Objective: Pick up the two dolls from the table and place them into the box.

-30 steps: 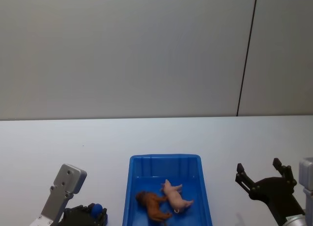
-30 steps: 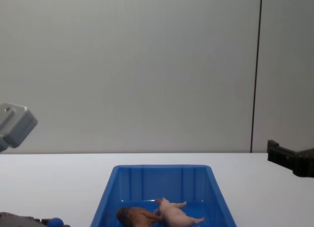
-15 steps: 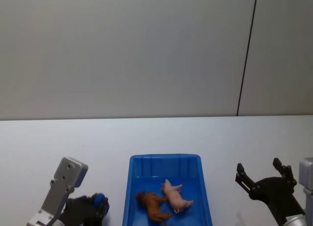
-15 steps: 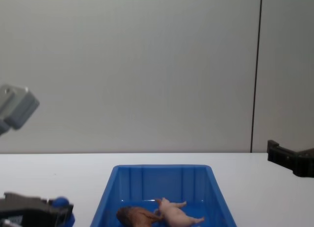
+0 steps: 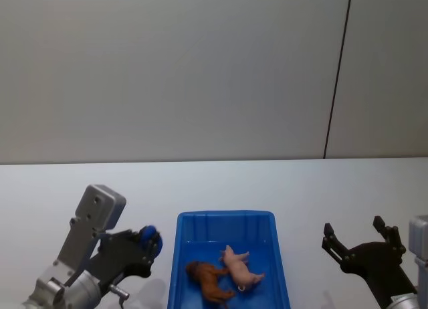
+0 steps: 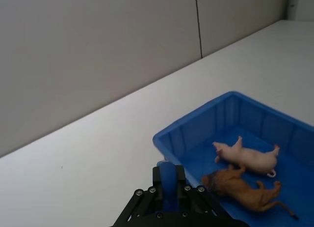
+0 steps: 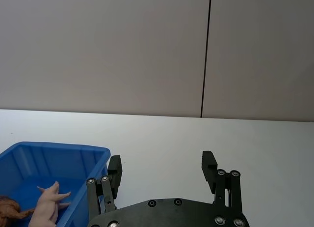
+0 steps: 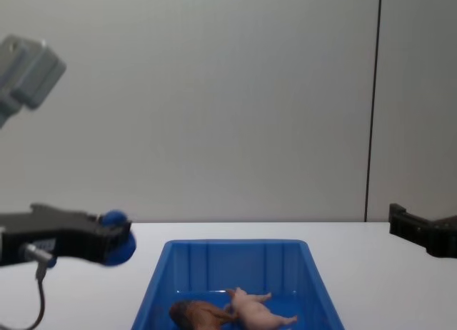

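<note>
A: Since a second ago the left gripper (image 5: 148, 243) has risen off the table (image 5: 221, 185) and is now hanging in the air just left of the box (image 5: 229, 222), up near its rim. What is it carrying?

B: Its fingers are closing tight on a small blue ball (image 8: 114, 219), which is showing between the fingertips in the left wrist view too (image 6: 167, 176). The arm is reaching forward and angling toward the box, with its grey wrist housing raised behind it.

A: And the right gripper (image 5: 361, 237)?

B: It is sitting well to the right of the box, well above the table, fingers spread wide with nothing between them. It is where it was a second ago.

A: What is lying in the box?

B: Both dolls. The pink pig (image 5: 239, 267) is lying on its side on the box floor, legs sticking out. The brown animal (image 5: 208, 281) is lying just left of it, also on its side, and the two are touching near the middle of the box. Neither has shifted.

A: Is the ball over the box?

B: No, it is hanging just outside the left wall, above the table.
</note>
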`<state>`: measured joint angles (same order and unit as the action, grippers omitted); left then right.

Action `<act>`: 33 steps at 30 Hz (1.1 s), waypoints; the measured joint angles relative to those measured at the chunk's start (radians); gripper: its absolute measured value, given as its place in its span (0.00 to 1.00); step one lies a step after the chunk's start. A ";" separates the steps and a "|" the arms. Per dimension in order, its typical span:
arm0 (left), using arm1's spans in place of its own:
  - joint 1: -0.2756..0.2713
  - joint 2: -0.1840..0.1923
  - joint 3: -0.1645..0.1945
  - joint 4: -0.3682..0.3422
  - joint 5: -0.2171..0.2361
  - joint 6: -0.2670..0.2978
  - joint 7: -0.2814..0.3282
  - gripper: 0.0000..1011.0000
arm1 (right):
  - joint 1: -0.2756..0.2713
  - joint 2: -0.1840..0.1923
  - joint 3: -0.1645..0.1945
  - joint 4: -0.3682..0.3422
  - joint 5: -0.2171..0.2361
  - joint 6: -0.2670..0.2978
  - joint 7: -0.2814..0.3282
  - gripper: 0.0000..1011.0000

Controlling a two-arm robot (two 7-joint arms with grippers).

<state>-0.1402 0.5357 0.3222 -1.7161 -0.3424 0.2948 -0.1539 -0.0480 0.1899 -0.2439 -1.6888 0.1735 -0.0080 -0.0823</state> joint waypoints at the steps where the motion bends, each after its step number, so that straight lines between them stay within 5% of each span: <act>1: -0.004 -0.001 -0.001 -0.004 0.002 -0.009 -0.013 0.14 | 0.000 0.000 0.000 0.000 0.000 0.000 0.000 0.99; 18: -0.054 -0.024 0.002 0.006 -0.021 -0.109 -0.209 0.07 | 0.000 0.000 0.000 0.000 0.000 0.000 0.000 0.99; 33: -0.098 -0.060 0.019 0.058 -0.062 -0.175 -0.386 0.53 | 0.000 0.000 0.000 0.000 0.000 0.000 0.000 0.99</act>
<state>-0.2378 0.4758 0.3415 -1.6580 -0.4044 0.1200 -0.5396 -0.0480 0.1899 -0.2439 -1.6888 0.1735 -0.0081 -0.0823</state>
